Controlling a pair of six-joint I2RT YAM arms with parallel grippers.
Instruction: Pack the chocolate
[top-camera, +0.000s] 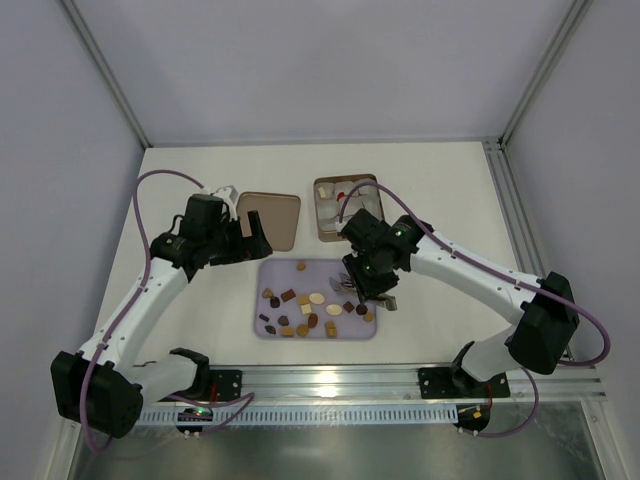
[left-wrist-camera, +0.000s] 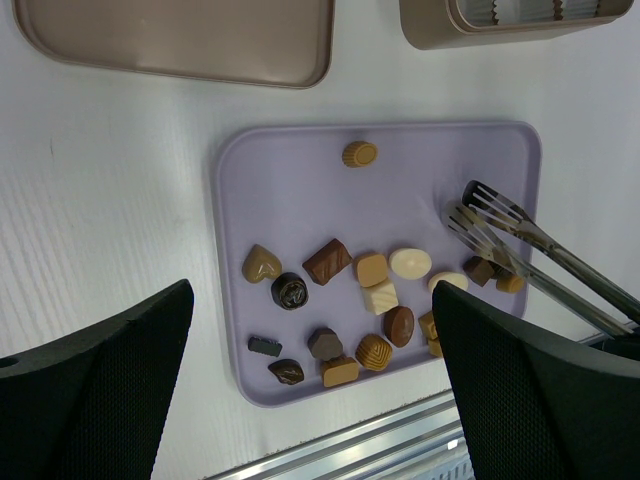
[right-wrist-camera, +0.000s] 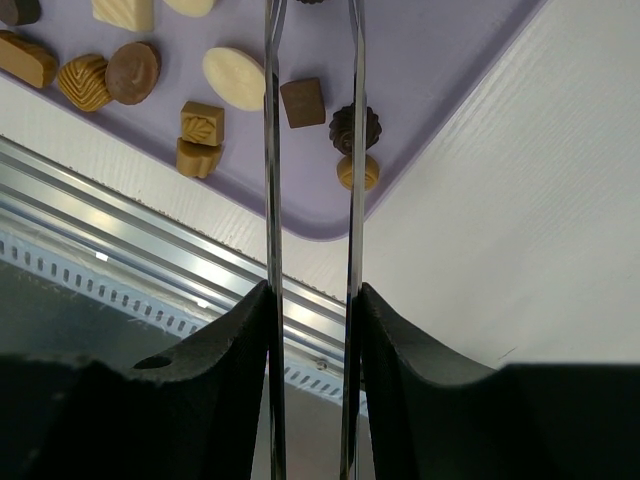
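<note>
Your tongs (left-wrist-camera: 497, 222) sit clamped by their handle end in the right gripper (right-wrist-camera: 312, 330), squeezed only partway. The two slotted tips stand a little apart with nothing between them, as far as the left wrist view shows (the right wrist view cuts the tips off at the top). They hang over the right side of the purple tray (left-wrist-camera: 250, 160), just beside a dark square piece (left-wrist-camera: 480, 268). My read is you're lining up on one of that cluster.

Most of the chocolate (left-wrist-camera: 327, 260) I can see is loose on the tray, mostly along its near edge, with one caramel cup (left-wrist-camera: 359, 153) alone at the far edge.

The tin (top-camera: 345, 208) with white paper cups (top-camera: 355, 198) sits just beyond the tray, its lid (top-camera: 270, 218) beside it. A cream piece and a red one are packed already.

Your left gripper (left-wrist-camera: 315, 360) is spread wide and empty, parked above the tray's left side, probably just watching.
</note>
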